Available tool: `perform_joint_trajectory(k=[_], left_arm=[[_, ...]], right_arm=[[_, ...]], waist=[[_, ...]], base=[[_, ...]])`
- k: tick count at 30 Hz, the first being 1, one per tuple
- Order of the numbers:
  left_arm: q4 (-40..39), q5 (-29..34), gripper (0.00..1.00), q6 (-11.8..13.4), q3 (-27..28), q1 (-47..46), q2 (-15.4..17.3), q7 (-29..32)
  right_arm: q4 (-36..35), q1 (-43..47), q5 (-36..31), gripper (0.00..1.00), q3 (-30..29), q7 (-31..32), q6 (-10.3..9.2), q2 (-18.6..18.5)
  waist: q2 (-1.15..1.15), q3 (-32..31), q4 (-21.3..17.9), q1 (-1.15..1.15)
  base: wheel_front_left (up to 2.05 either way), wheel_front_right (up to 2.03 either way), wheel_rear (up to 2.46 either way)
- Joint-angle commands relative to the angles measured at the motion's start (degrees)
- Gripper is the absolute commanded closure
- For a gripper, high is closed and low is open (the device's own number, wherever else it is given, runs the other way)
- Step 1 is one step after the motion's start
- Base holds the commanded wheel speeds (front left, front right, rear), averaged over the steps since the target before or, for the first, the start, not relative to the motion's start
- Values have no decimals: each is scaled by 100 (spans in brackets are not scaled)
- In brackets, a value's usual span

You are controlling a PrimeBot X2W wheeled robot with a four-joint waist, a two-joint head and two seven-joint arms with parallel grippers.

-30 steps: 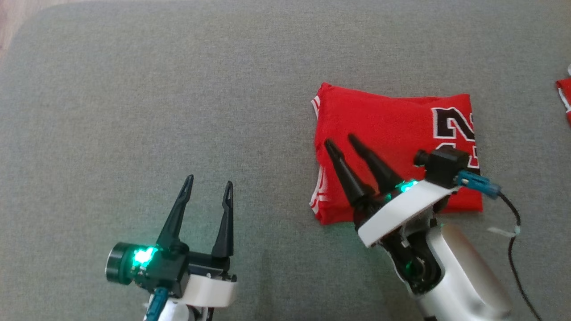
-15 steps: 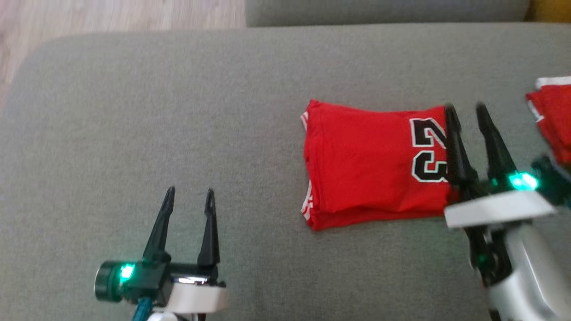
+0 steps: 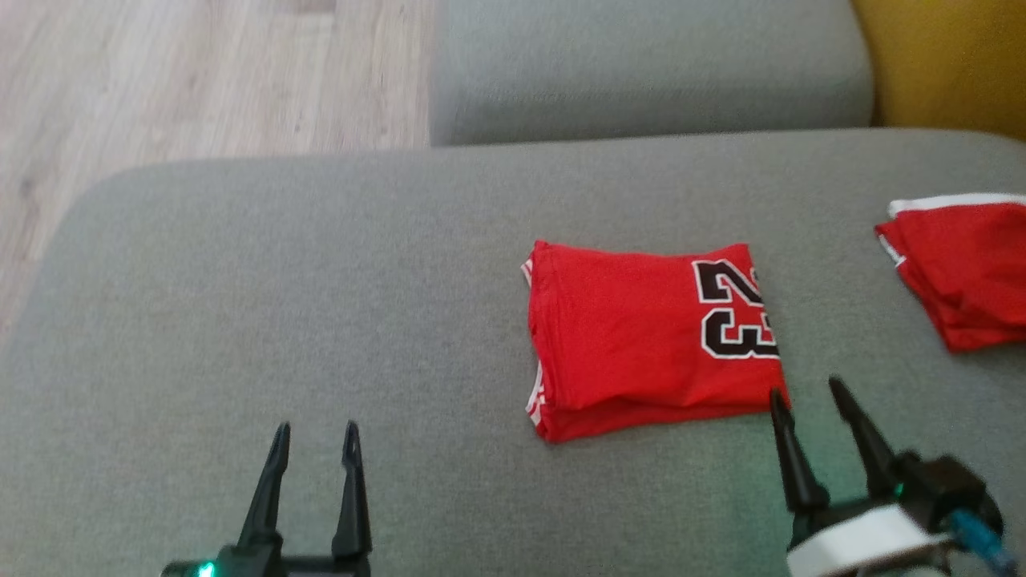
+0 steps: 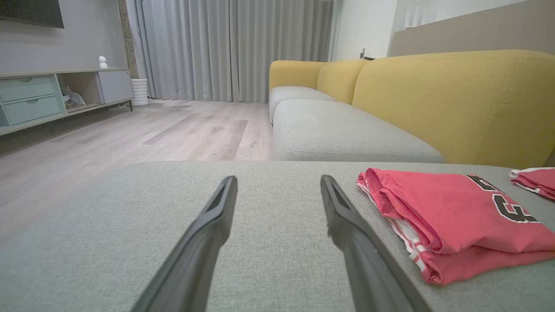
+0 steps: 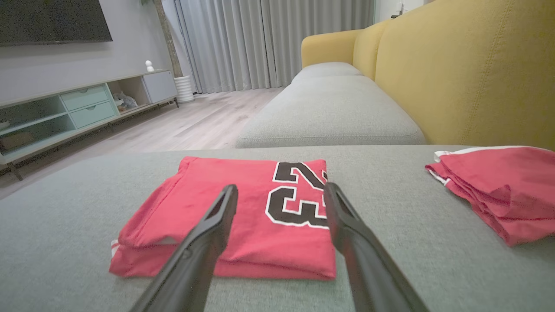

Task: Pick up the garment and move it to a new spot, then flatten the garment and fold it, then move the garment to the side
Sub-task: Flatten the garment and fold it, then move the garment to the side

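Observation:
The garment (image 3: 641, 340) is a red jersey with a black "23", folded into a flat square on the grey sofa seat (image 3: 321, 304). It also lies ahead in the right wrist view (image 5: 243, 208) and at the right in the left wrist view (image 4: 446, 216). My right gripper (image 3: 805, 390) stands open just near of the garment's near right corner, apart from it and holding nothing. Well to the left of the garment, my left gripper (image 3: 315, 431) is open and empty over bare cushion.
A second folded red garment (image 3: 958, 268) lies at the seat's right edge. Another grey cushion (image 3: 649, 68) and a yellow sofa back (image 3: 946, 64) are beyond. Wooden floor (image 3: 160, 80) lies past the seat's far left edge.
The head camera has tilted up, showing floor and the far cushion. My right gripper has drawn back off the garment toward me. The garment stays folded in place.

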Motion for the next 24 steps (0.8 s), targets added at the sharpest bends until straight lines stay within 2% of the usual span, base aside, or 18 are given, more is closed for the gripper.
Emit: perform_joint_trajectory(k=[1, 9, 24], left_arm=[[-211, -22, 0, -57, 300, -45, -75, -55], [-92, 164, 0, -180, 491, 164, -131, -55], [46, 267, 0, -305, 663, 243, -200, -55]], right_arm=[[-124, -16, -150, 0, 74, -62, -4, 2], [-3, 131, -417, 0, 85, -62, -4, 144], [117, 135, -498, 0, 125, -63, -4, 258]], waist=[[0, -147, -59, 1], [0, -303, -120, 1], [0, -384, -184, 1]], base=[[0, 0, 0], [0, 0, 0], [0, 0, 0]])
